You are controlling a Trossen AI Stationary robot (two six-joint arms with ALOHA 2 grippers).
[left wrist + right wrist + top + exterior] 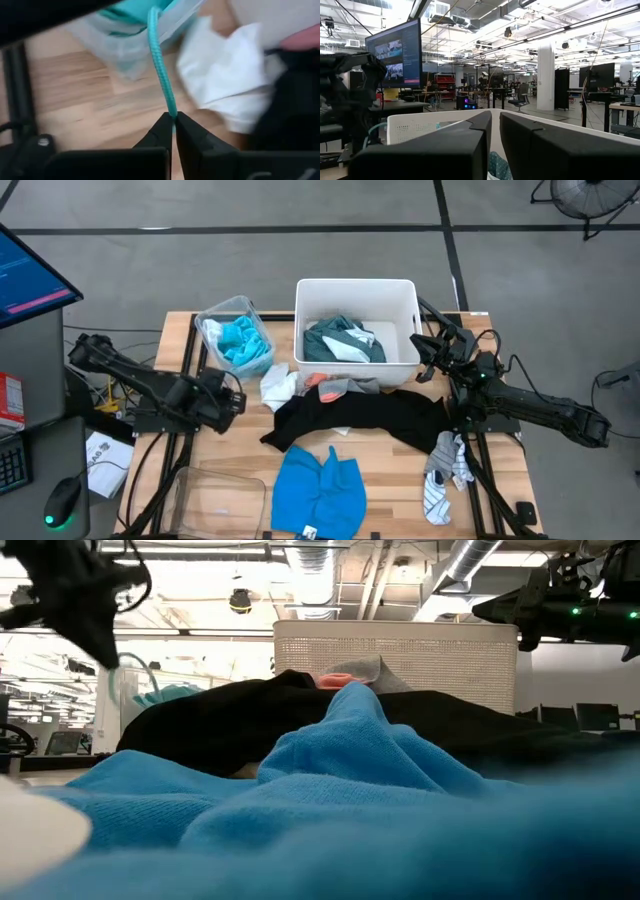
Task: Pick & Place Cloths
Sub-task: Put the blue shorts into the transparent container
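A thin turquoise cloth (161, 65) strand, upper centre of the left wrist view, trails from the clear bin (232, 330) left of the tub (356, 292). The left gripper (173, 121) pinches only its edge; lifting could slip it free or tip the bin. The right gripper (428, 352), nearly closed and empty, waits by the tub.

Left hand (238, 398) sits left of centre in the high view, fingers pinched tight together. Right hand (428, 352) waits at right of centre, fingers nearly closed, arm stretched toward the right edge.
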